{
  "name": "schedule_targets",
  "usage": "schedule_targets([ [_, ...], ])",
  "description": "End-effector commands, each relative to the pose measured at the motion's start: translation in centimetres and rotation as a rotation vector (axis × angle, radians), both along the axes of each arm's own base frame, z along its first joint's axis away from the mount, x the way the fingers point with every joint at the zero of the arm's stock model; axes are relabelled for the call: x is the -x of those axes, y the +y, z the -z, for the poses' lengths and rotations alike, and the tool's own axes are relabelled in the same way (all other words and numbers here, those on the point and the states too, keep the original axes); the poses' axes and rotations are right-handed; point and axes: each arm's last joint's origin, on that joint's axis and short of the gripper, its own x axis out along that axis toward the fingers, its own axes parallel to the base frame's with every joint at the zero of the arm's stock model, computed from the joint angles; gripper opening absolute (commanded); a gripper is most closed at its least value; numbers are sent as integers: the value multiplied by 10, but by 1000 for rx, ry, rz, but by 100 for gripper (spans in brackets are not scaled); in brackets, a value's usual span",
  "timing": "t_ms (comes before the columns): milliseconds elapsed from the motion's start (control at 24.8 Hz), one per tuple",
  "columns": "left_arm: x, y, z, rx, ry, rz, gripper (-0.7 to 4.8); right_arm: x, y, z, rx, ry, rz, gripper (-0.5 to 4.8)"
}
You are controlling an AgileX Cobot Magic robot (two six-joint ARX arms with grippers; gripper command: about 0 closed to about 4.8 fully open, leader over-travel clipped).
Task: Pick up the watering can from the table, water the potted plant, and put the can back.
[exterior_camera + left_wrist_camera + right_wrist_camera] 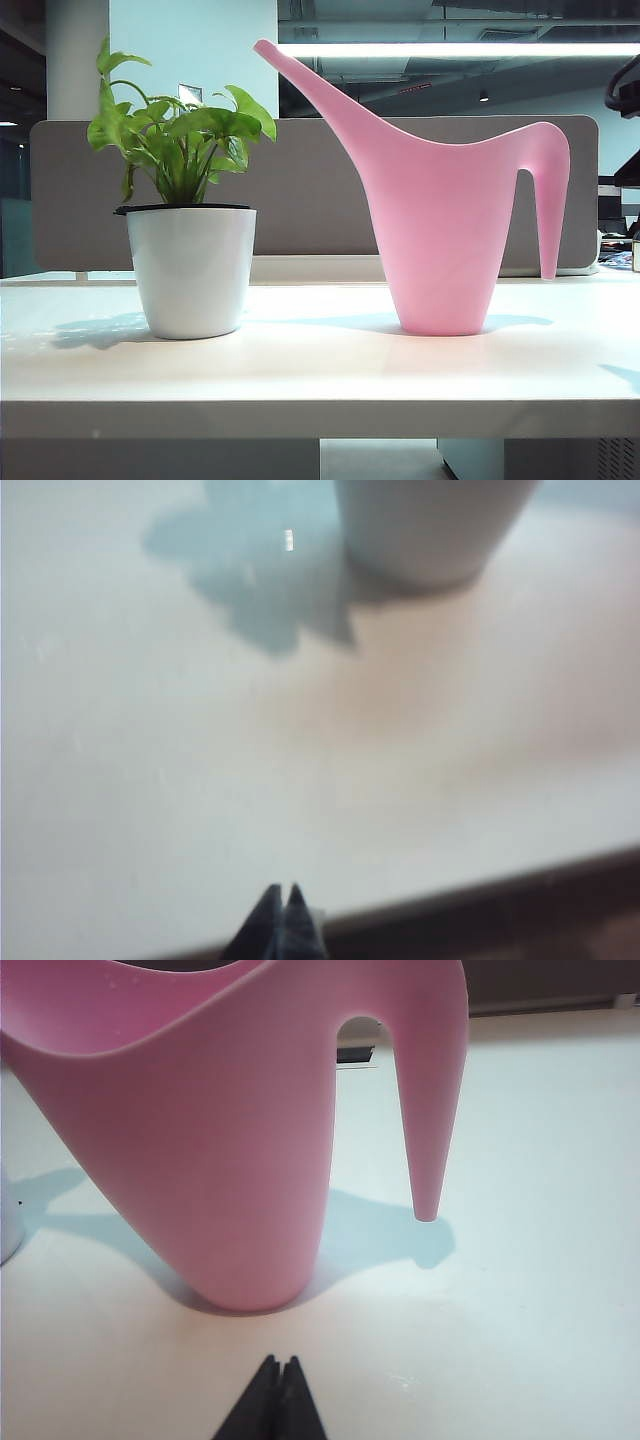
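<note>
Left claw (283, 895), right claw (279, 1365) closed, plant in pot (191, 270)

Exterior: low, table-edge level, facing table (320, 370). Wrist views: close, angled down; share tabletop.

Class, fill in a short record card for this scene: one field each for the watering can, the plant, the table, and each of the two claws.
watering can: pink watering can stands upright on the table, spout aimed toward the plant, not held
potted plant: potted plant in white pot, upright, apart from the can, on its spout side
table: white table, bare in front
left claw: left claw shut, empty, near the table's front edge, facing the pot
right claw: right claw shut, empty, raised, off to the can's handle side, not touching
task stage: can already used and put back
</note>
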Motion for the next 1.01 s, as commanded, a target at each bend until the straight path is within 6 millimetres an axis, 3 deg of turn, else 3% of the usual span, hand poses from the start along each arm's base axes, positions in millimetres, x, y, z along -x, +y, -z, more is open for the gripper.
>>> schedule_targets([
  [40,0,2,3,14,-55,-17,-5,0,0,-2,0,-12,-5,-5],
  [565,2,19,-9,18,-301,-186,-5,9,-2,28,82,92,-13,-5],
  [1009,2,19,-9,18,-296,-186,-5,24,-7,23,79,71,3,-5],
])
